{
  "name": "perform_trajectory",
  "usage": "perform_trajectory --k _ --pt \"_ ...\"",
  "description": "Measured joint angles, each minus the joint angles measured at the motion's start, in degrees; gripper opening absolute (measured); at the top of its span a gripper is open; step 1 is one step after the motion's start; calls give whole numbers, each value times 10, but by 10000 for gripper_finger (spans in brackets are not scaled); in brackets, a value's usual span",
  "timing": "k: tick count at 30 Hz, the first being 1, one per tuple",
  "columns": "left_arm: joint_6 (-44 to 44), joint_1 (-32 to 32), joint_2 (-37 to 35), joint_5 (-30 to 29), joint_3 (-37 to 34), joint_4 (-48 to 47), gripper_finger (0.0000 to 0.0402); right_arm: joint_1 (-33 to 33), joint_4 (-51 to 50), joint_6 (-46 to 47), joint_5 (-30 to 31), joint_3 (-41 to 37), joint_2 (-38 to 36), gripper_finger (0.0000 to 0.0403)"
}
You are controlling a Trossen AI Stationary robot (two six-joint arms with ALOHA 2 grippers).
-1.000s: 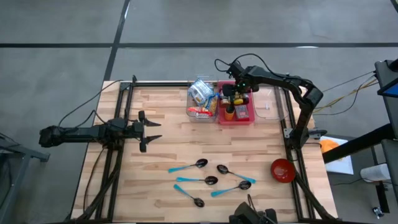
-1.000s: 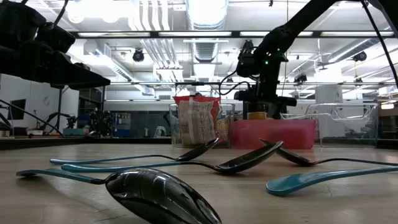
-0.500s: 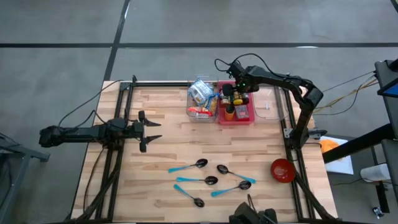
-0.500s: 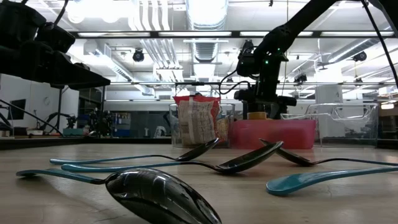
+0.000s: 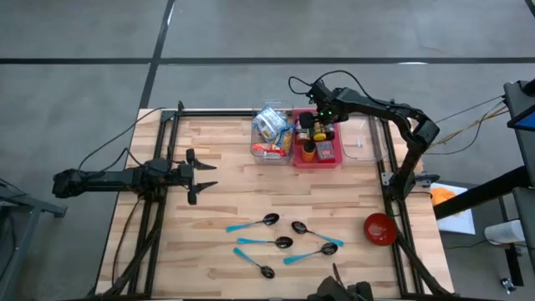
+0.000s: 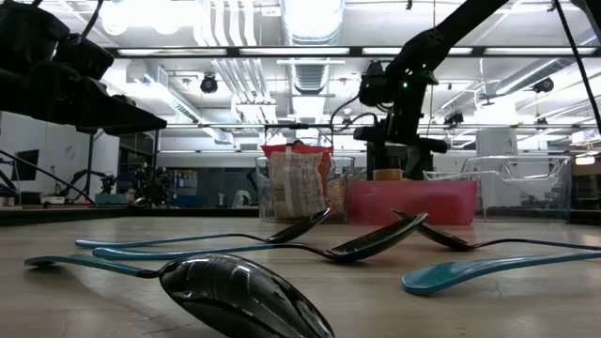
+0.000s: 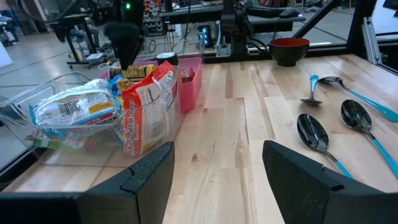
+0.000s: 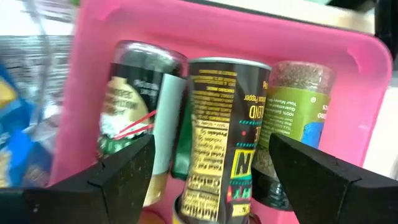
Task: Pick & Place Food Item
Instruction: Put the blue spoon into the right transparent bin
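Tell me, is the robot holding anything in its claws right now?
No, nothing is held. The right gripper hangs open over the jars in the pink bin, fingers either side of the black-and-yellow can. The left gripper waits open, empty.

Pink bin (image 5: 324,159), red bowl (image 5: 379,228), teal-handled spoons (image 5: 251,225), blk/yellow can (image 8: 225,143).

Your right end effector (image 8: 208,171) hangs at the tabletop's far edge, fingers spread wide, holding nothing. Your left end effector (image 5: 203,175) is parked at the left side, fingers apart, arm level.
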Motion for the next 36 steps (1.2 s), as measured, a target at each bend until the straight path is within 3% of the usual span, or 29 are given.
perform_trajectory --k 11,21,28,36 --pt "2 0 0 0 0 0 244 74 10 -12 32 0 -100 313" --pt "1 0 0 0 0 0 244 184 -1 -17 51 -8 -188 313" --pt "1 0 0 0 0 0 244 274 -49 -29 57 -10 -208 313" --pt "0 0 0 0 0 0 244 384 -49 -30 134 -11 -205 313"
